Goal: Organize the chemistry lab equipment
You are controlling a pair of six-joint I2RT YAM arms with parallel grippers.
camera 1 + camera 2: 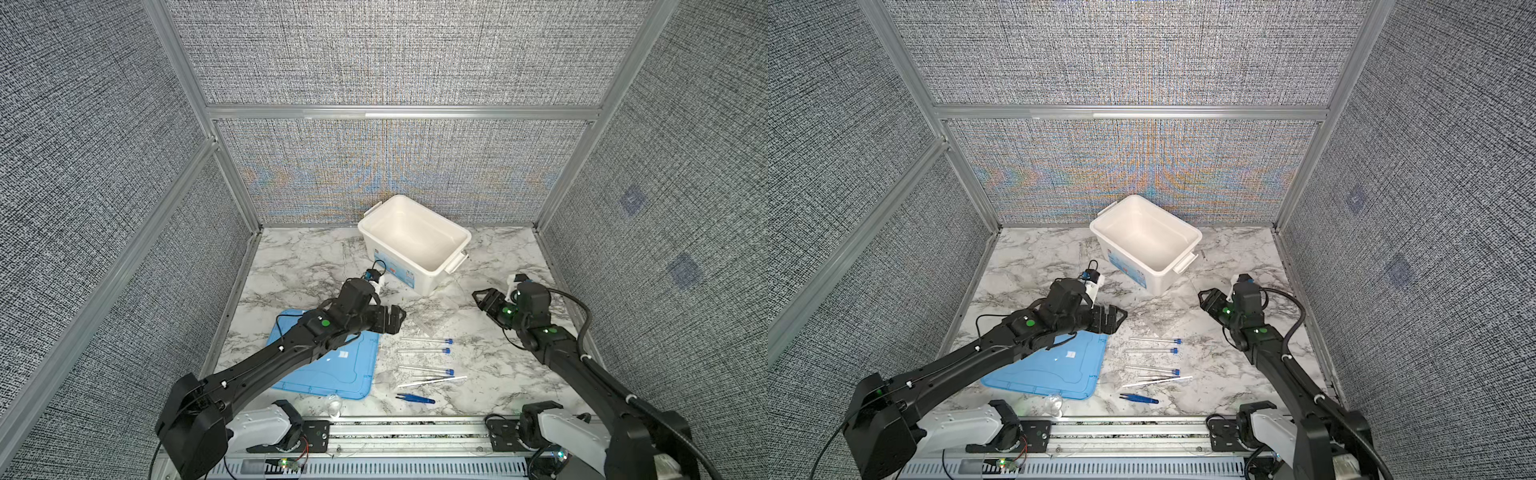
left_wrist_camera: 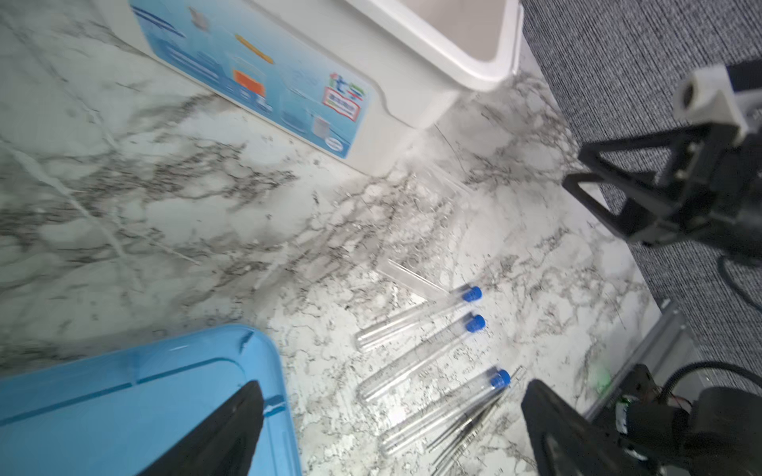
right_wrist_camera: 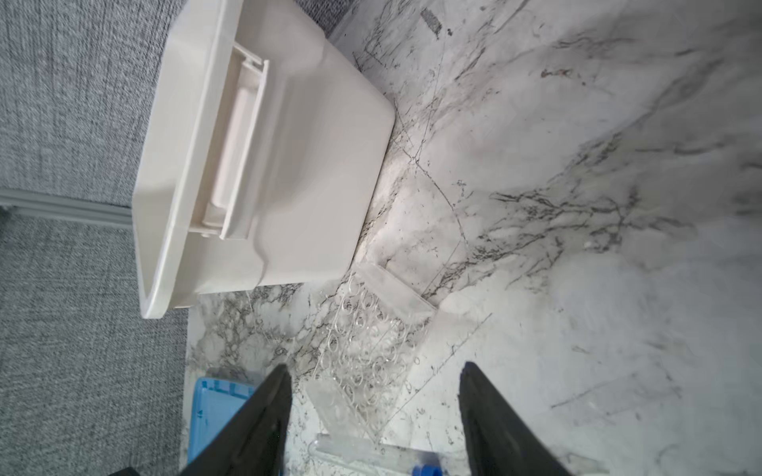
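Marble-patterned counter [image 1: 299,266] carries a chemistry kit not yet sorted, as two black robot arms hang over it. The right tool [image 1: 486,305] hovers with its jaws apart and nothing between them. It is aimed at the clear rack [image 3: 363,342], which lies flat on the counter just beside a corner of the white tub [image 1: 415,237]. From where I stand, that looks like a line-up for lifting the rack, likely to stand it up so it can take tubes.

The left tool [image 1: 392,319] is spread wide and empty too, poised by the far corner of the light-blue lid [image 1: 340,365] and near the three blue-capped tubes [image 1: 426,351]. Those tubes lie side by side in a row, caps all toward the right arm, which leaves each free to be pinched singly.

Nearer the arms' bases, the silver tweezers [image 1: 415,377] and thin white stick [image 1: 436,380] lie close against the last tube; whether they touch it I cannot tell. The blue tweezers [image 1: 415,400] lie a little apart, and the small clear glass dishes [image 1: 334,405] sit at the lid's near edge. The tub stands open and, as far as both top views show, holds nothing. The rack's holes are all empty.
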